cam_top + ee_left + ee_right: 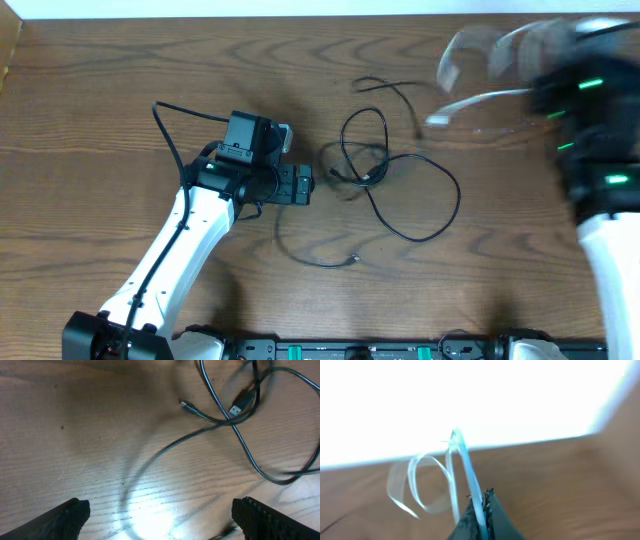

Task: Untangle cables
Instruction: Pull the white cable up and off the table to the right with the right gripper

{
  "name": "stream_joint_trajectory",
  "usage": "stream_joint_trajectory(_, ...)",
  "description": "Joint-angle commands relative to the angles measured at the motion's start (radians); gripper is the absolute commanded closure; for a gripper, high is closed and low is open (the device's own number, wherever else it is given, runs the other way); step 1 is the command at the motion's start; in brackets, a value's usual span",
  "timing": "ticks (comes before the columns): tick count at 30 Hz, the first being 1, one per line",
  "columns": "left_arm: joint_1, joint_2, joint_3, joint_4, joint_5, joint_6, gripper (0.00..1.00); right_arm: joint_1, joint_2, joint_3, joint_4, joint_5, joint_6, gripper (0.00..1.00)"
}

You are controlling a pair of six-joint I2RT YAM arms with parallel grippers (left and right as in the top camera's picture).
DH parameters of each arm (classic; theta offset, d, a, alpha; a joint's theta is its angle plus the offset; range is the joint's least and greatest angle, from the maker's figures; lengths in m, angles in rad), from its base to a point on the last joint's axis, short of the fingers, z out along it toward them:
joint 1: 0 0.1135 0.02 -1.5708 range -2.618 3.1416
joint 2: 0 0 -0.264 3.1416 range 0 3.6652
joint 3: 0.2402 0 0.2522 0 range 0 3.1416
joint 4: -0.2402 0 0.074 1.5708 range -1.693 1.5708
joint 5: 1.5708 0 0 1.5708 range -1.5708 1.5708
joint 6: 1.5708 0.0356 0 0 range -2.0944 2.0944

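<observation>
Overhead, step in hand: judged to be parting the white cable (478, 99) from the black cables (395, 175). The white one sits at the upper right, apart from the black loops.
Overhead, black cables: loose overlapping loops on the table (100, 80), centre-right, with one strand trailing toward the near edge.
Overhead, left arm (190, 235): reaches in from the near-left corner, with the left gripper (308, 186) pointed mostly downward, just beside the black loops but not touching.
Overhead, right arm (585, 120): raised at the far right and heavily blurred, so the pose is only roughly legible.
Left wrist, pincer: fingers (70, 517) spread wide and holding nothing.
Left wrist, contents: a blurred dark strand runs over the wood between the jaws. The crossing black strands and a USB plug (235, 410) lie ahead, toward the upper right.
Right wrist, pincer: the right gripper (481, 505) is pressed together, pinching the white cable, whose loops rise above the fingertips.
Next move, judged: set the white cable down well away from the black ones. The left gripper must then advance and close on a single strand at the crossing, not on two at once.
</observation>
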Motion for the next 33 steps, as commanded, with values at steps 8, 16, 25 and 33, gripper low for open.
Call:
stream_joint_trajectory(8, 0.002, 0.006, 0.009, -0.003, -0.003, -0.010, 0.02, -0.509, 0.287, 0.066, -0.091, -0.413, -0.053, 0.99)
stream_joint_trajectory(16, 0.002, 0.006, 0.009, -0.003, -0.003, -0.010, 0.02, -0.485, 0.356, 0.072, -0.065, -0.938, 0.004, 0.99)
stream_joint_trajectory(25, 0.002, 0.006, 0.009, -0.003, -0.003, -0.010, 0.02, -0.474, 0.219, 0.076, 0.160, -1.316, 0.210, 0.99)
stream_joint_trajectory(33, 0.002, 0.006, 0.009, -0.003, -0.003, -0.009, 0.02, -0.473, 0.042, 0.076, 0.313, -1.153, 0.240, 0.99)
